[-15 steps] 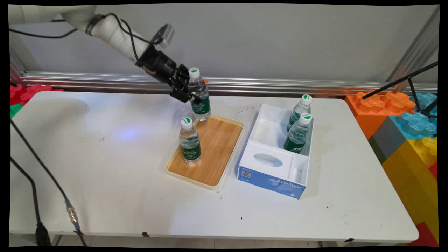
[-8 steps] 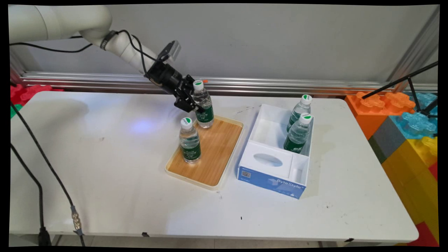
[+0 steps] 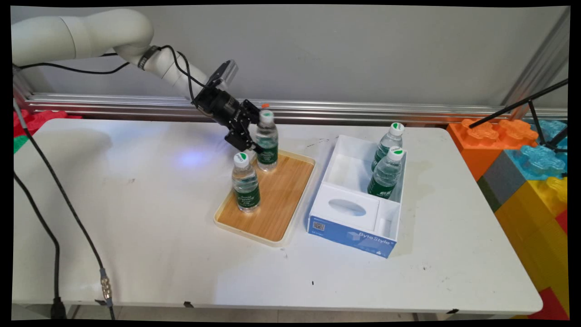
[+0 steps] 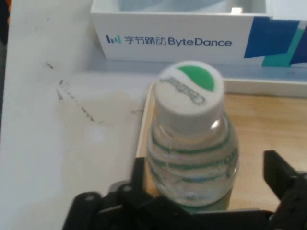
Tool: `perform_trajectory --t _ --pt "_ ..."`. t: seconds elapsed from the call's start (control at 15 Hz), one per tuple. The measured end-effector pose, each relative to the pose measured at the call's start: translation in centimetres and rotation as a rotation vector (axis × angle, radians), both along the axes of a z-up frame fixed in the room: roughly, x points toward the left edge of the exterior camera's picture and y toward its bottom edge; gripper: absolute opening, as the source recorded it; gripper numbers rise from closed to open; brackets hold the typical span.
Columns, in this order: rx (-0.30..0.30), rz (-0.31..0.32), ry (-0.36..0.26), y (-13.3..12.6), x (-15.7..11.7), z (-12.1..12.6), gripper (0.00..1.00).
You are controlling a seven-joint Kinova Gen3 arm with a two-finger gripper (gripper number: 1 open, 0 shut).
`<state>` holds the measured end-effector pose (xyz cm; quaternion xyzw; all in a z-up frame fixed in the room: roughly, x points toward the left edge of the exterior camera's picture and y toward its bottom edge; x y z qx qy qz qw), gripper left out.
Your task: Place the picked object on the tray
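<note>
My gripper reaches down from the upper left to a water bottle with a green label and a white cap. That bottle stands on the far corner of the bamboo tray. In the hand view the bottle sits between the fingers of the gripper. The left finger lies against it and the right finger stands a little apart, so the gripper is open around it. A second bottle stands upright on the tray's near left part.
Right of the tray sits a white and blue box with two more bottles inside, its printed side showing as the box in the hand view. Coloured foam blocks stand at the table's right edge. Black cables hang at the left.
The gripper came down and slightly right with the bottle, which now stands upright on the tray's far corner. The fingers have loosened from it.
</note>
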<state>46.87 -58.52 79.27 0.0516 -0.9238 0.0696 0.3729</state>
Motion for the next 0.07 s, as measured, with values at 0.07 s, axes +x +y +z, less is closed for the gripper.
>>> perform_trajectory --t 0.07 --pt "-0.005 -0.007 -0.003 -0.14 0.12 0.01 1.0"
